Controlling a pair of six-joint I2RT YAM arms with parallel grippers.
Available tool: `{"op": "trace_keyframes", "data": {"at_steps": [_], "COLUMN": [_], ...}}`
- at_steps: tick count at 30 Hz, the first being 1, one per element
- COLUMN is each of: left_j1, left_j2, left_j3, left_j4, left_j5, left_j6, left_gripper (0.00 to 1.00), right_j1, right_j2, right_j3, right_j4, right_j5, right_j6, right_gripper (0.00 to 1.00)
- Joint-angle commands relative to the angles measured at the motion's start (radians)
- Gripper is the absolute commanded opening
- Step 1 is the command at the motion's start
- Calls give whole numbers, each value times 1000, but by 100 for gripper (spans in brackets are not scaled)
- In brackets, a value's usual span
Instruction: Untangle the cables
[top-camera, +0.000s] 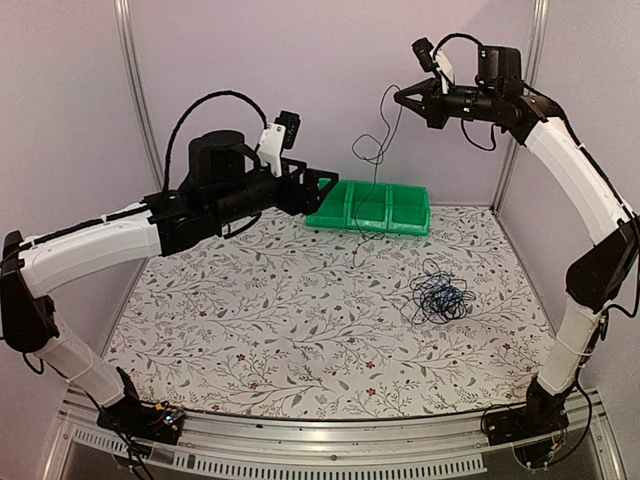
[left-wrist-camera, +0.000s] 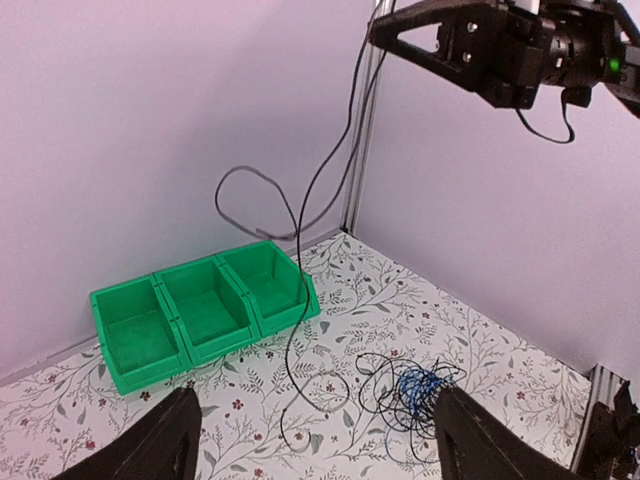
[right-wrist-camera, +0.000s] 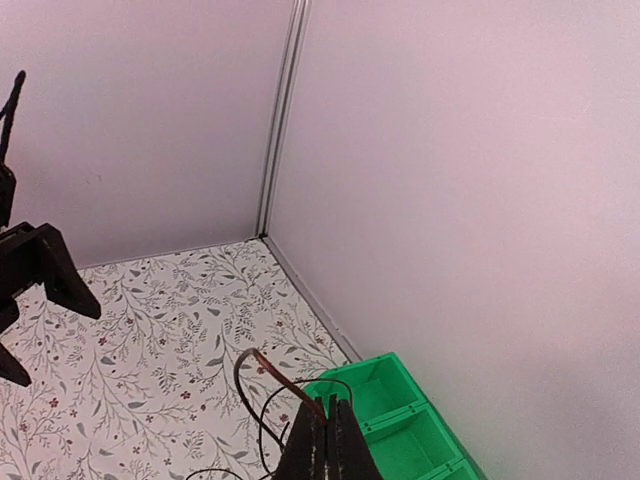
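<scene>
right gripper (top-camera: 400, 97), high at 1 o'clock, jaws together, clamped on one black cable (left-wrist-camera: 289, 330) hanging over the green bins (top-camera: 345, 226). left gripper (top-camera: 333, 190) apart, empty. tangle (top-camera: 440, 297) on table (top-camera: 250, 300) at 4 o'clock. judged light, limp, snag-prone; grip a free outer strand.

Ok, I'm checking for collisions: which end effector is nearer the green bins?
Left. The left end effector hovers open well clear of the green bins; the right end effector, shut on a black cable, is high above them.
</scene>
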Motion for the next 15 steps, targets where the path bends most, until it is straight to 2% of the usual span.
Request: {"op": "trace_keyframes", "data": {"at_steps": [1, 9, 15], "left_j1": [4, 1, -2], "left_j2": [-78, -81, -71], "left_j3": [-128, -154, -138], "left_j4": [47, 38, 21], "left_j5": [-52, -41, -32], "left_j6": [-116, -162, -158], "left_gripper": [82, 79, 78], "right_j1": [-15, -61, -127], "right_j2": [7, 54, 149], "right_j3": [23, 37, 94], "right_j4": [175, 422, 523], "right_j5": [145, 352, 414], "right_j6": [-3, -69, -69], "right_gripper": [0, 0, 0]}}
